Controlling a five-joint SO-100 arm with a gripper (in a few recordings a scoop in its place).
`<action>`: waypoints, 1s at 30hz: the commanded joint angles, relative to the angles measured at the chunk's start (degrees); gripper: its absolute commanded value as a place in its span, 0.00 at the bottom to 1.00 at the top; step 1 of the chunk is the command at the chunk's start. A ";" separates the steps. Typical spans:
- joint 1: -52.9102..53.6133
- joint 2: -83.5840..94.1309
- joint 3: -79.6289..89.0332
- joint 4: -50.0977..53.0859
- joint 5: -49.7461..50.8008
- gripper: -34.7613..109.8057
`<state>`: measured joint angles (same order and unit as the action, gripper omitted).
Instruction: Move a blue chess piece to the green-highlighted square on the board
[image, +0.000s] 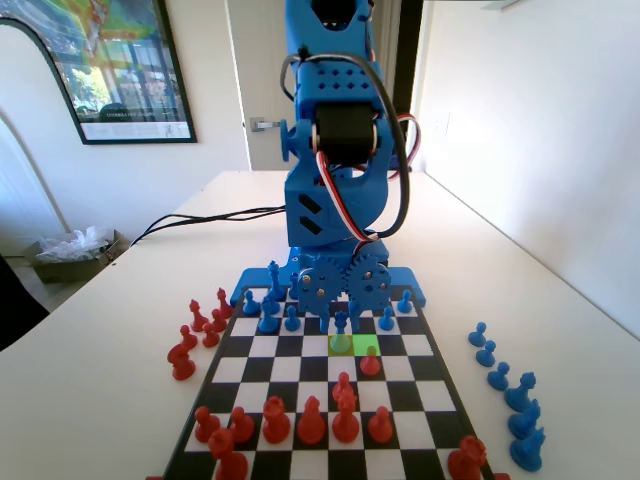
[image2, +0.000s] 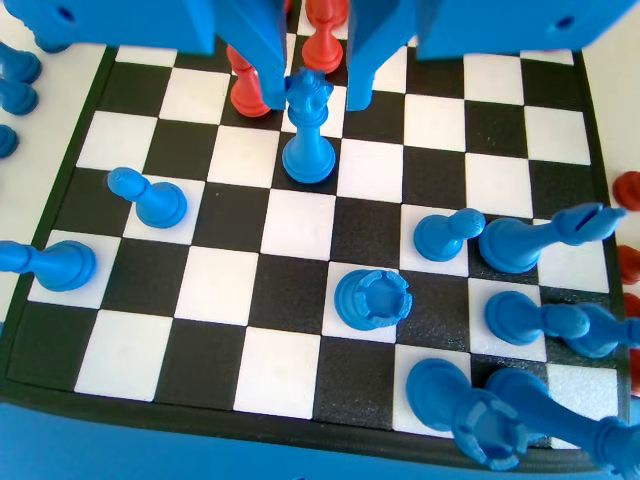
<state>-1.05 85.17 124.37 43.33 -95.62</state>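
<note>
The blue chess piece (image2: 308, 135), slim with a crowned knob, stands upright on the board (image2: 300, 225). In the fixed view the same piece (image: 340, 325) sits on the dull yellow-olive cell (image: 332, 346). The green-highlighted square (image: 362, 344) is the cell just right of it, with a red pawn (image: 370, 362) at its near edge. My gripper (image2: 318, 98) hangs open, one jaw on each side of the piece's top; the left jaw is close to it and a gap shows on the right. In the fixed view the gripper (image: 341, 310) is low over the board's far rows.
Red pieces (image2: 248, 85) stand just beyond the jaws. A blue rook (image2: 372, 298), pawns (image2: 150, 198) and other blue pieces (image2: 520, 245) crowd the near rows in the wrist view. Off the board, blue pieces (image: 505, 385) line the right and red ones (image: 195, 335) the left.
</note>
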 joint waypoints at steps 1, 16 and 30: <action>-0.09 1.49 -0.35 -0.26 -1.14 0.29; -0.62 1.93 0.97 -0.53 -2.72 0.25; -4.39 5.62 -5.45 11.16 1.05 0.25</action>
<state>-3.96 85.61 123.13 51.68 -94.83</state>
